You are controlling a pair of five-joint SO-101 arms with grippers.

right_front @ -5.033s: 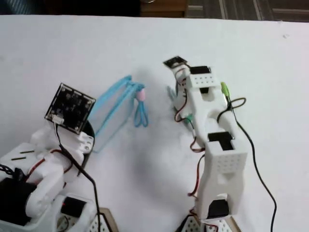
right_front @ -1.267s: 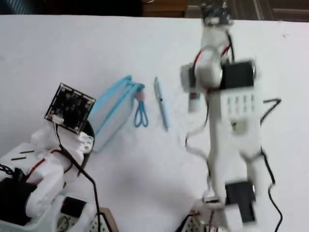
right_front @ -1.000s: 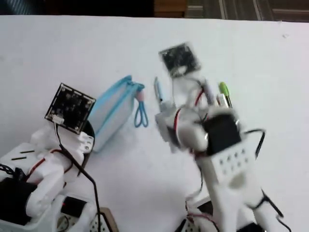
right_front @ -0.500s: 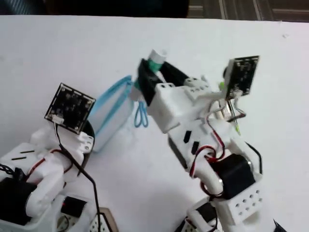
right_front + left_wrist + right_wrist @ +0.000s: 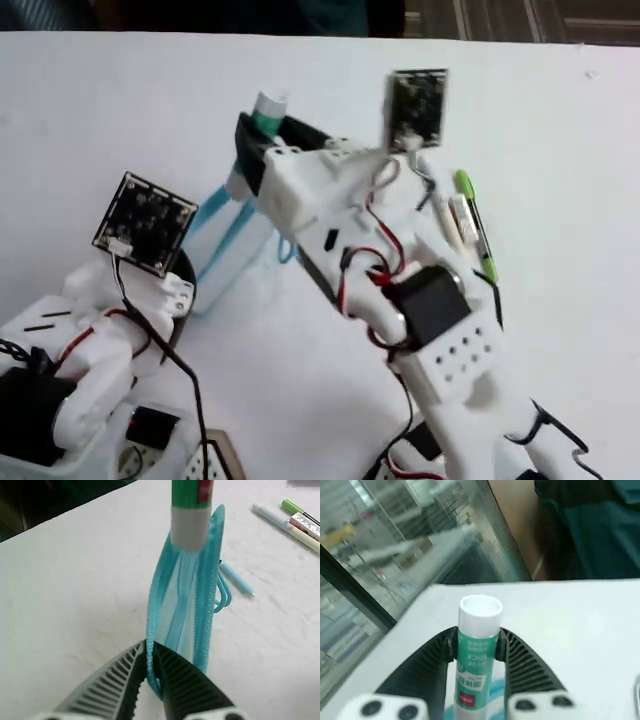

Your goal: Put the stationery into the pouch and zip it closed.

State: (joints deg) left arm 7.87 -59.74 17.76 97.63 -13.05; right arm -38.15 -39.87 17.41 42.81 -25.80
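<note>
Glue stick (image 5: 476, 672), a green-and-white plastic cylinder, sits clamped mid-barrel in my right claw (image 5: 477, 637), over the floppy light-blue mesh pouch (image 5: 192, 605) whose rim my left claw (image 5: 149, 651) pinches; it's rigid, light and probably slick, so barrel grip suits.

White table (image 5: 100, 90), perhaps windows (image 5: 380, 545) behind

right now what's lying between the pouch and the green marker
In the left wrist view, a light blue pen lies between the pouch and the green marker, with a white pen nearer the marker.
</note>
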